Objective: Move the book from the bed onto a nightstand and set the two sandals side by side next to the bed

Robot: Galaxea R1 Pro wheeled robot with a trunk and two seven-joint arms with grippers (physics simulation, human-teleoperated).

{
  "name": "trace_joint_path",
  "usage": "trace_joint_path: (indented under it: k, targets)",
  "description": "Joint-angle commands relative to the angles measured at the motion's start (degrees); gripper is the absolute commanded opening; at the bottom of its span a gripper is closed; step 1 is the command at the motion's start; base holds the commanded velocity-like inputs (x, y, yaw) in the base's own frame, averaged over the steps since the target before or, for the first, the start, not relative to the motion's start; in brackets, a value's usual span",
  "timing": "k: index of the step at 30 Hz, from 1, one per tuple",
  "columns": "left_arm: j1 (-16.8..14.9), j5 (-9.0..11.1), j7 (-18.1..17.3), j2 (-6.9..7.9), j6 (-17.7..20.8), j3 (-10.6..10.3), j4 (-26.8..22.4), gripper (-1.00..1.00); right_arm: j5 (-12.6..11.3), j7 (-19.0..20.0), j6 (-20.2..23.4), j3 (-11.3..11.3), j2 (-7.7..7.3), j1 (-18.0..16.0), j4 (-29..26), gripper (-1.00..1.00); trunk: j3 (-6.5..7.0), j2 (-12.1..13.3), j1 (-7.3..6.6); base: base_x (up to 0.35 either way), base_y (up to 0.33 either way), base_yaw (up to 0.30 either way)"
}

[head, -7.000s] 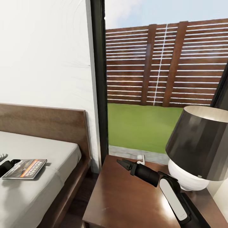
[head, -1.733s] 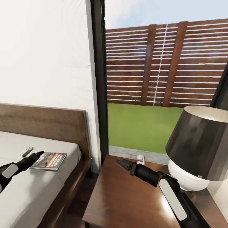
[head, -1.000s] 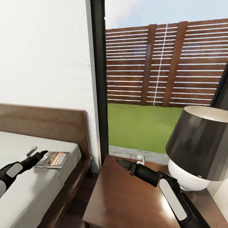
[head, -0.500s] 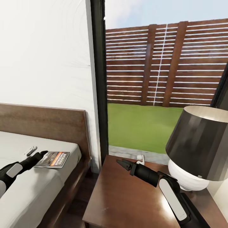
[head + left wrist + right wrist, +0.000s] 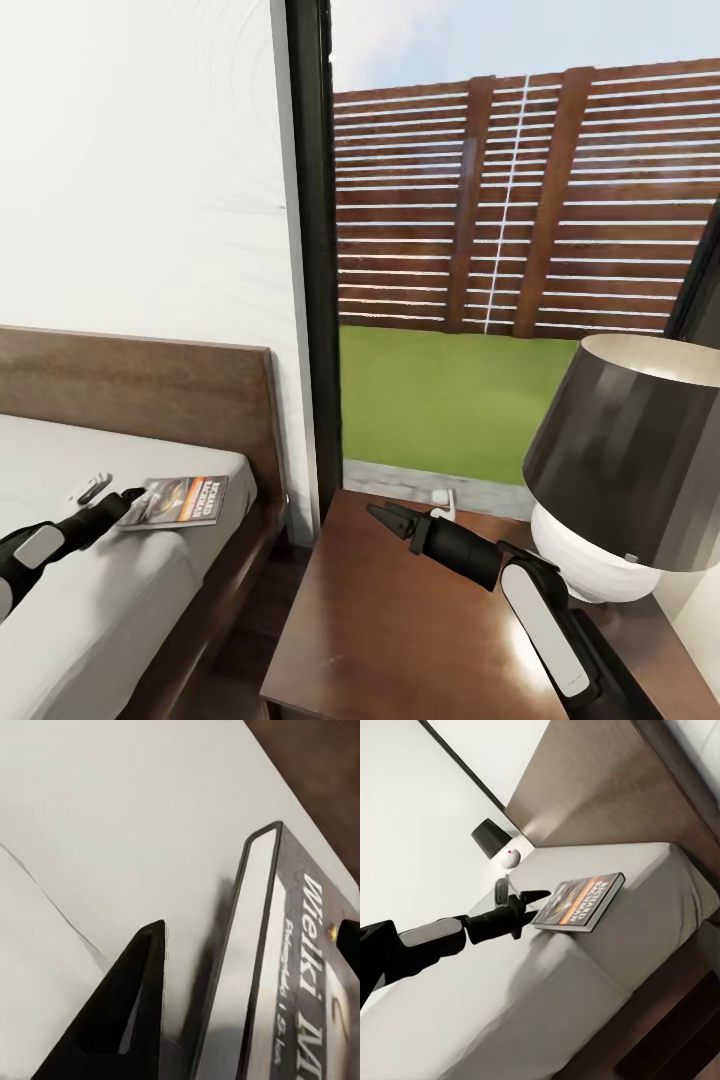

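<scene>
The left gripper (image 5: pixel 128 495) reaches low over the mattress with its jaws parted, their tips at the near edge of the book (image 5: pixel 178 501). In the left wrist view 1 dark finger (image 5: pixel 131 1001) lies on the grey mattress beside the book's (image 5: pixel 281 967) white page edge, with a strip of mattress showing between them; the other finger is just visible at the frame's edge over the cover, so the book's edge sits between the jaws, though whether either finger touches it cannot be told. The right wrist view shows the left gripper (image 5: pixel 534 902) from the side, its 2 fingers spread and the lower one meeting the corner of the book (image 5: pixel 579 902).

The book lies flat on the bed (image 5: pixel 110 590), close to the mattress corner nearest the headboard (image 5: pixel 150 395) and the bed's side edge. A small white object (image 5: pixel 92 487) rests on the mattress just beyond the left arm.

The right gripper (image 5: pixel 385 517) hangs over the nightstand (image 5: pixel 400 630), well apart from the book; its jaws look closed to a point, with nothing between them. The nightstand's surface is dark glossy wood, standing beside the bed. A lamp (image 5: pixel 625 470) with a dark shade and white base stands on it just beside the right arm. Behind it, a tall black-framed window (image 5: pixel 310 250) shows grass and a slatted brown fence (image 5: pixel 520 200).
</scene>
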Motion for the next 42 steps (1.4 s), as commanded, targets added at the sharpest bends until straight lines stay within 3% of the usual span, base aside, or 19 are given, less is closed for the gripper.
trace_joint_path:
  k: [1,10,17,27,35,42]
  targets:
    - [-0.02,0.44,-0.06,0.11,0.34,-0.29,0.01,1.0,-0.54,-0.13,0.44,0.04,-0.02,-0.03,-0.02,1.0,-0.06,-0.02,-0.01,0.0,0.0,0.0]
    - [-0.02,0.87,-0.12,2.43,0.77,-0.09,0.02,1.0,-0.54,-0.13,0.39,0.13,0.01,-0.02,-0.02,1.0,-0.06,-0.02,-0.01,0.0,0.0,0.0]
    - [-0.02,1.17,-0.48,5.1,0.9,0.27,0.02,1.0,-0.54,-0.13,0.39,0.17,0.01,-0.03,-0.02,1.0,-0.06,-0.02,-0.01,0.0,0.0,0.0]
    - [-0.02,1.3,-5.36,9.36,2.51,0.77,0.02,1.0,-0.48,-0.13,0.36,0.22,0.01,-0.04,-0.02,1.0,-0.06,-0.02,-0.01,0.0,0.0,0.0]
    - [-0.02,1.33,-8.44,12.28,8.05,4.46,-0.14,1.0,-0.45,-0.19,0.34,1.07,0.03,-0.03,0.04,1.0,-0.06,-0.02,-0.01,0.0,0.0,0.0]
    - [-0.02,1.15,-12.34,13.57,13.47,7.03,-1.68,1.0,-0.43,-0.73,0.23,2.02,0.02,-0.07,0.06,1.0,-0.06,-0.02,-0.01,0.0,0.0,0.0]
